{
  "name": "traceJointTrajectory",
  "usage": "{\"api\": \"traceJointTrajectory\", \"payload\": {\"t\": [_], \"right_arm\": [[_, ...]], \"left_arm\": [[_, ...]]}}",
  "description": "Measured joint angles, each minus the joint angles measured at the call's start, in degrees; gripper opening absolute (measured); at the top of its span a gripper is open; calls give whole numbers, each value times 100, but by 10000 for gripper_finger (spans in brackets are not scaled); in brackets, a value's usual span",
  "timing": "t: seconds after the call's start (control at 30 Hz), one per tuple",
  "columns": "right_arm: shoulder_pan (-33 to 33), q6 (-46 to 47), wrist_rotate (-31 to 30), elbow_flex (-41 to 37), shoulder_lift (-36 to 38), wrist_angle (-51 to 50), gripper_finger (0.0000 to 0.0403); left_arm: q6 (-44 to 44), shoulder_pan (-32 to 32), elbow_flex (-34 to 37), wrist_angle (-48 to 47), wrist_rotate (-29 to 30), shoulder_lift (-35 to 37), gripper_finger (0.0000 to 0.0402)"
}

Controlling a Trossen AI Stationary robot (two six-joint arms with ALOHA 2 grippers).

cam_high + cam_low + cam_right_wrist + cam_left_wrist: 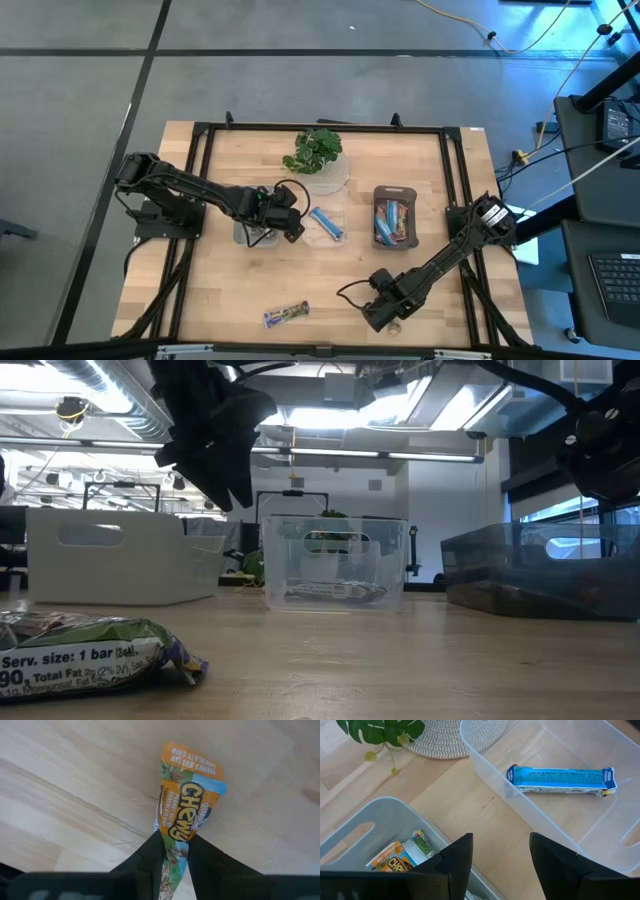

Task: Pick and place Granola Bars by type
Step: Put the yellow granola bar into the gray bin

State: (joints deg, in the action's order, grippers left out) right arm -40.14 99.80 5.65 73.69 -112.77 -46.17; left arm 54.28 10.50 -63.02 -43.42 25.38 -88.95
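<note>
My right gripper [175,865] is low over the near part of the table [385,312], shut on an orange-green granola bar [189,795]. My left gripper [500,865] hangs open above the gap between the white bin [365,835] and the clear bin [545,820], seen in the high view [288,222]. An orange bar [390,862] lies in the white bin and a blue bar [560,779] lies flat in the clear bin. A green-purple bar [287,314] lies flat on the table near the near edge, close to the low camera [90,655]. Several bars fill the dark bin [393,215]. My right gripper pinches the orange-green bar across its width near the middle between its two fingers [150,862], which lie along the bar. The rest of the wrapper sticks out on both sides of the fingertips over the wood. Whether it is lifted clear or rests on the table, I cannot tell.
A potted plant on a round woven mat [318,155] stands at the far middle of the table. The three bins sit in a row across the middle. Black frame rails [455,200] run along the table's sides. Bare wood lies between the bins and the near edge.
</note>
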Motion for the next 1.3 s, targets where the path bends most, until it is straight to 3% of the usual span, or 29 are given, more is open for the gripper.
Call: {"api": "traceJointTrajectory", "payload": {"t": [0.33,0.53,0.67,0.8,1.03,1.13,1.3], "right_arm": [[88,-684,-16,-6,68,-278,83],[333,-1525,-291,-7,635,-484,83],[493,-2094,-1111,-7,1384,-684,83],[557,-2773,-2495,-9,2331,-728,83],[538,-4778,-4918,-6,3665,433,83],[544,-6054,-5238,-2,3880,1366,83],[597,-8208,-5113,-2,3814,3222,83]], "left_arm": [[0,0,-1,313,1,0,187],[-94,0,-4,591,-161,-2,188],[-90,2,-4,611,-251,-2,185],[-475,128,-4,1048,-156,-2,187],[-2447,568,-4,3388,-107,-2,187],[-3104,680,-4,4401,-108,-2,187],[-3948,791,-4,5531,-104,-4,193]]}}
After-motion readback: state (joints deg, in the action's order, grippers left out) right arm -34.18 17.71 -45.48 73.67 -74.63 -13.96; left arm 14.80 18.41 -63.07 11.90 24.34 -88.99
